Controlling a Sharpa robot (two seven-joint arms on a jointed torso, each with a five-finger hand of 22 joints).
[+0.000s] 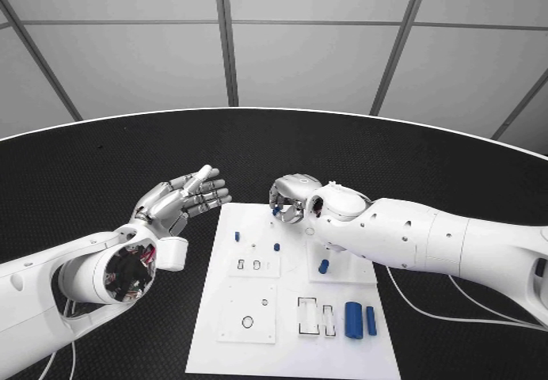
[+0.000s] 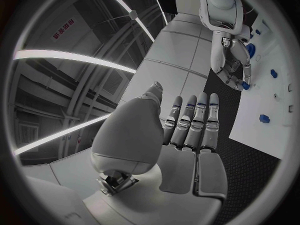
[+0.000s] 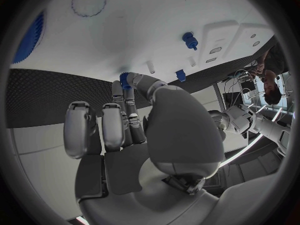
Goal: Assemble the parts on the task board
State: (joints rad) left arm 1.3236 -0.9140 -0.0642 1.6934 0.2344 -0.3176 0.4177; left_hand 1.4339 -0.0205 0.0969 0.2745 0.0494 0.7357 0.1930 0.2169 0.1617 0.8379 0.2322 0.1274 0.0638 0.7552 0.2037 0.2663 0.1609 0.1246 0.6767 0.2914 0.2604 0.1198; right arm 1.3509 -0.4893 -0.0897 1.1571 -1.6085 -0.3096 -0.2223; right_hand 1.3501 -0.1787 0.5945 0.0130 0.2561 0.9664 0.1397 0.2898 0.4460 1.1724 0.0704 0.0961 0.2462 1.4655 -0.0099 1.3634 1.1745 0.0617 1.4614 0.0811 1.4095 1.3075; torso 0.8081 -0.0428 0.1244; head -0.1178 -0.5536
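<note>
Two hands hover at the far end of the task board (image 1: 291, 348): the left hand (image 1: 183, 198) spread and holding nothing, the right hand (image 1: 294, 198) pinching — it seems — a small blue part (image 3: 125, 79) just above that edge.

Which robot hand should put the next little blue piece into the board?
Probably the right hand. It is over the far end of the task board and pinches a small blue part at its fingertips. The left hand is open, palm sideways, beside the board, holding nothing.
</note>
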